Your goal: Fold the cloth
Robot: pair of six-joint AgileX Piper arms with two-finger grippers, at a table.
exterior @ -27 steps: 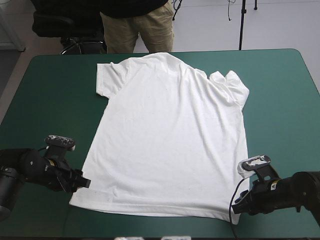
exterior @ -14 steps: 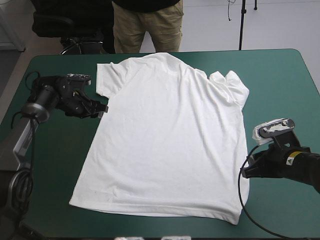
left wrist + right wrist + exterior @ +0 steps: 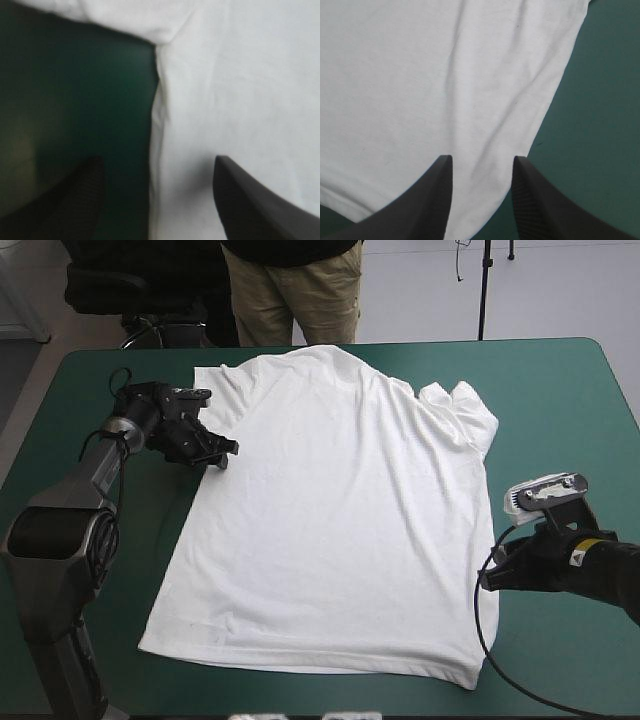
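While the T-shirt (image 3: 340, 510) lies spread flat, the left jaws and right jaws stand released at its side edges.

The right gripper (image 3: 481, 161) has its two black fingers (image 3: 432, 200) standing apart, with white cloth showing in the gap. Taking straight ahead of the gripper as twelve o'clock, the T-shirt (image 3: 420, 75) lies flat from nine through twelve, its faint creases running toward twelve. Its edge slants from about one o'clock back to the finger on the three o'clock side. Beyond that edge, from one to four, lies bare teal-green cover (image 3: 602, 130); a sliver more shows at eight.
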